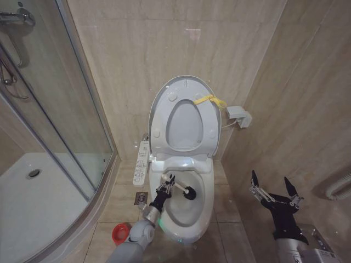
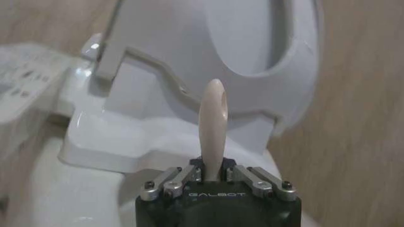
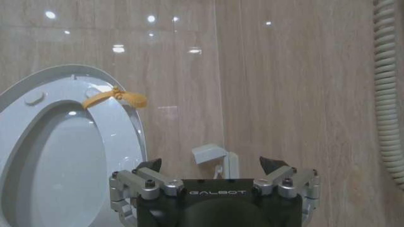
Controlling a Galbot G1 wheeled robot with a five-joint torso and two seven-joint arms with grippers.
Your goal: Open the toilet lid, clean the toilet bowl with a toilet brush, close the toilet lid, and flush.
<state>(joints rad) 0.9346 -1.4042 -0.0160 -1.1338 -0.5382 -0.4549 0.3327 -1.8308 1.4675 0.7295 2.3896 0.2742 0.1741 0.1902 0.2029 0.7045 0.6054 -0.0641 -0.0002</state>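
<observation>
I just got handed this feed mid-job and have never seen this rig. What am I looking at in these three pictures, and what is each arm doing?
This is a wheeled robot with two arms, working in a bathroom. The wide picture comes from its head camera, looking down; the other two come from cameras on each wrist.

In the head view, the toilet lid and seat stand raised against the wall, a yellow strap on the lid's edge. The left gripper is shut on the toilet brush, whose dark head sits inside the toilet bowl. The left wrist view shows the brush's pale handle rising from between the jaws.

The right gripper hangs open and idle beside the toilet, holding nothing. Its wrist view faces the tiled wall.

A red round container stands on the floor by the bowl.
</observation>
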